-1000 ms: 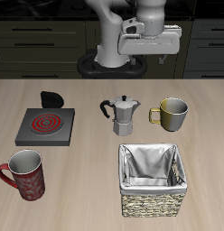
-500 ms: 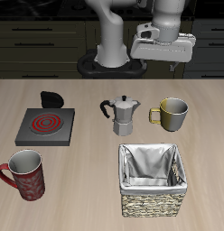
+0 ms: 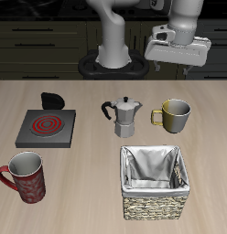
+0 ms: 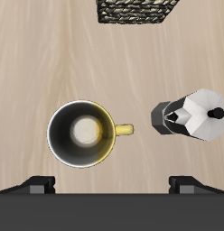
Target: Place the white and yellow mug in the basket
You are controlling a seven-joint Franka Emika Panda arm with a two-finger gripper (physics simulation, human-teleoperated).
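The white and yellow mug (image 3: pixel 175 114) stands upright on the table, behind the basket (image 3: pixel 154 181) and beside the moka pot. Its handle points toward the moka pot. The basket is square, woven, lined with grey cloth and holds nothing. My gripper (image 3: pixel 179 66) hangs high above the mug, fingers pointing down, open and empty. In the wrist view the mug (image 4: pixel 82 135) lies ahead of my two fingertips (image 4: pixel 37 183), left of the middle between them, with the basket's woven side beyond it.
A moka pot (image 3: pixel 124 116) stands close beside the mug's handle, also seen in the wrist view (image 4: pixel 191 117). A red patterned mug (image 3: pixel 24 176) stands near the front edge. A stove plate (image 3: pixel 47 128) and a small black object (image 3: pixel 53 99) are farther off.
My gripper has moved sideways from above the moka pot to above the yellow mug. Nothing on the table has moved.
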